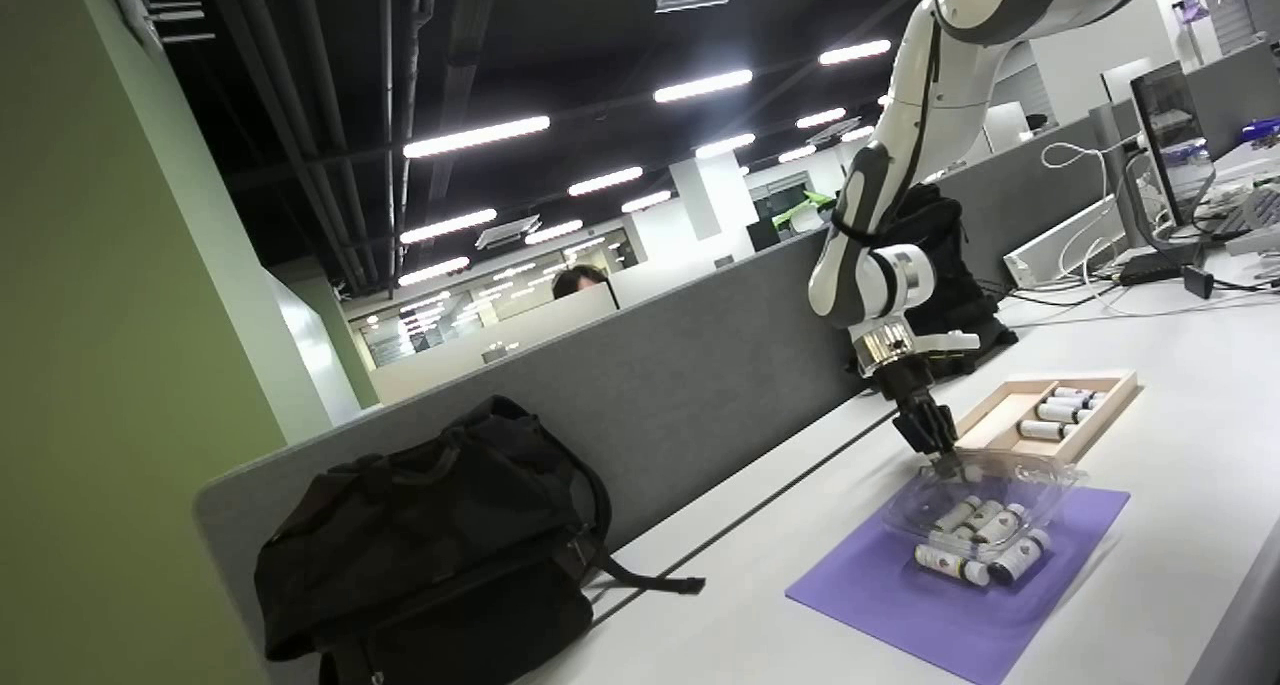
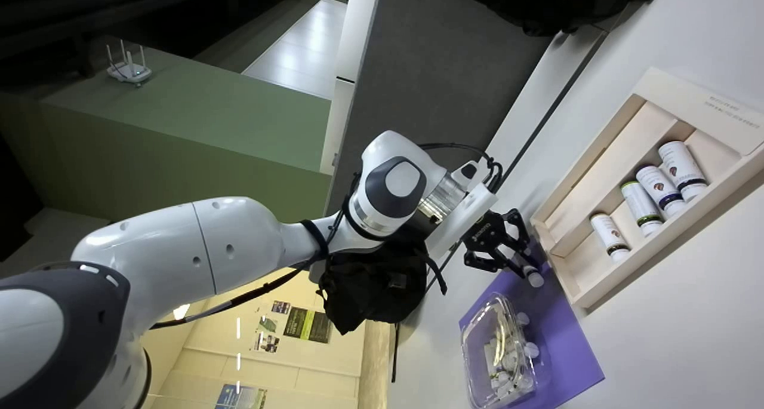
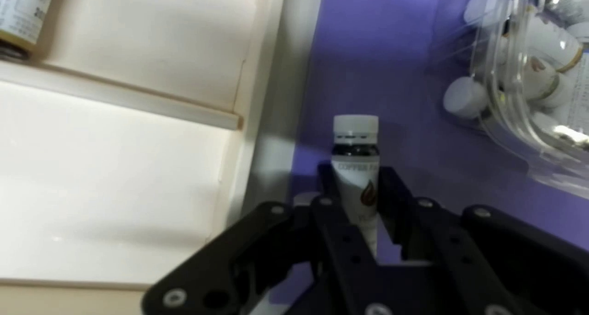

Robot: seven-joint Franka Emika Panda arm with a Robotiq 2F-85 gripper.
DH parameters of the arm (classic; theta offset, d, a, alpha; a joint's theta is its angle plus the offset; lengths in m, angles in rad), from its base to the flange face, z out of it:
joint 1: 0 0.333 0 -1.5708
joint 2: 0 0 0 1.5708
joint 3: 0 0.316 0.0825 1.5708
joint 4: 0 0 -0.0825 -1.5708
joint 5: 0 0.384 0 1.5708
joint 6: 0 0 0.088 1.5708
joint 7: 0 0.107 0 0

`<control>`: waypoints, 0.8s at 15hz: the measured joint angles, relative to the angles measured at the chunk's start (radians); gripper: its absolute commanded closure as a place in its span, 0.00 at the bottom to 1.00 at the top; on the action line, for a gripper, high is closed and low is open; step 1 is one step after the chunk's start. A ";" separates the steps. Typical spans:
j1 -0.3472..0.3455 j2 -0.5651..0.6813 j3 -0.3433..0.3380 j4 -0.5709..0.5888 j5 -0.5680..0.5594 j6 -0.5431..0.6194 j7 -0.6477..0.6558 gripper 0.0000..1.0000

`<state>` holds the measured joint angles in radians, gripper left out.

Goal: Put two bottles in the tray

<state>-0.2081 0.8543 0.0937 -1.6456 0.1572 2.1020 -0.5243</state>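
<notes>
Desk [image 1: 1200,415], then purple mat [image 1: 870,590], with the wooden tray [image 3: 115,186] just beside it; four bottles [image 2: 658,187] lie in one compartment, and whether any count toward the two I cannot say. Hazard there, in my judgement: the raised rim [image 3: 253,108]. Carrying too low would knock the load on it, and letting go above the divider [image 3: 119,97] would likely leave that load tipped or rolling into a neighbour. Clear plastic box [image 2: 477,322] on the mat, near, more bottles [image 1: 1000,525] showing in it; looks light, so a wide swing could catch and drag it. Gripper [image 3: 357,171] over the mat between tray and box, nearer the tray, its fingers [image 3: 391,184] clamped on a bottle [image 3: 355,177] from both sides; cannot tell whether that bottle touches the mat beneath. Body round and smooth: an off-centre squeeze could let it twist or slide out cap first, the cap [image 3: 355,125] standing clear of the fingertips. Writing, big to small: posters [image 2: 307,324] on a far wall, not readable; two printed lines on the tray's end panel [image 2: 710,113], too small; on the gripper, upside-down lettering [image 2: 482,233] in an exterior view, seemingly ROBOTIQ; print on the bottles in the tray, too fine; on the held bottle's label [image 3: 352,165], COPPER, it seems, then a blurred letter or two, with a flame-like mark [image 3: 368,194] under it and more letters lost in shadow.
</notes>
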 measured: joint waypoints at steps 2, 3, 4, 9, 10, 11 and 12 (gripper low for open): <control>0.000 -0.007 0.000 0.013 -0.002 -0.029 0.001 0.89; 0.000 -0.017 -0.001 0.017 -0.002 -0.045 0.001 0.89; 0.000 -0.033 -0.003 0.018 -0.002 -0.057 0.002 0.89; -0.006 -0.095 -0.041 0.006 -0.002 -0.078 0.018 0.89; -0.008 -0.097 -0.051 0.001 -0.002 -0.079 0.022 0.89; -0.011 -0.097 -0.060 -0.004 -0.002 -0.079 0.028 0.89; -0.014 -0.096 -0.068 -0.010 -0.002 -0.084 0.034 0.89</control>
<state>-0.2223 0.7578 0.0253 -1.6555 0.1551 2.0182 -0.4908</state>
